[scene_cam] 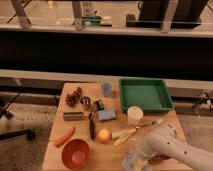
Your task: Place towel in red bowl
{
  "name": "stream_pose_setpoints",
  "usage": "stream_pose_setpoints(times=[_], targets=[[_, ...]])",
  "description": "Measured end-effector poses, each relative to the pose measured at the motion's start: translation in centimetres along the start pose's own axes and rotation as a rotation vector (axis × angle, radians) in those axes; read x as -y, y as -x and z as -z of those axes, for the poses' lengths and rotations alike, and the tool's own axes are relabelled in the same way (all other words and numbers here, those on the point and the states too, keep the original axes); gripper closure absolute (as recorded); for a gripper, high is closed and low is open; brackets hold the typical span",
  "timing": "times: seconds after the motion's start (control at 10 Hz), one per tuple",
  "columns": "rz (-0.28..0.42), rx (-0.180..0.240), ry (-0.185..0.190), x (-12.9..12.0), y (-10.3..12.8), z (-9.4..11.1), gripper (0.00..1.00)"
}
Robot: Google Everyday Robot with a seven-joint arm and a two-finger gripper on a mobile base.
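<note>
One gap matters: my gripper (134, 163) hangs open over the towel (128, 161), bowl (75, 153) off at nine o'clock.

The gripper (135, 163) is hanging open at the table's (54, 150) front edge, its fingers sitting right at a pale towel (128, 161), with the white arm (172, 147) reaching in from the right. The red bowl (75, 153) is sitting to the left, apart from them. A green tray (145, 94) is lying at the back right.
</note>
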Motion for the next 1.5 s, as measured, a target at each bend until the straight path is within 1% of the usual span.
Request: stream_pose_setpoints(times=[0.1, 0.2, 0.5, 0.7, 1.0, 1.2, 1.5], targets=[[0.003, -0.001, 0.001, 0.0, 0.0, -0.1, 0.24], [0.005, 0.000, 0.001, -0.1, 0.1, -0.2, 0.33], [0.010, 0.002, 0.002, -0.1, 0.2, -0.2, 0.65], [0.012, 0.002, 0.002, -0.1, 0.2, -0.2, 0.81], [0.008, 0.007, 0.001, 0.0, 0.2, -0.1, 0.82], [0.004, 0.014, 0.002, -0.1, 0.3, 0.4, 0.82], [0.012, 0.036, 0.008, 0.2, 1.4, 1.9, 0.82]])
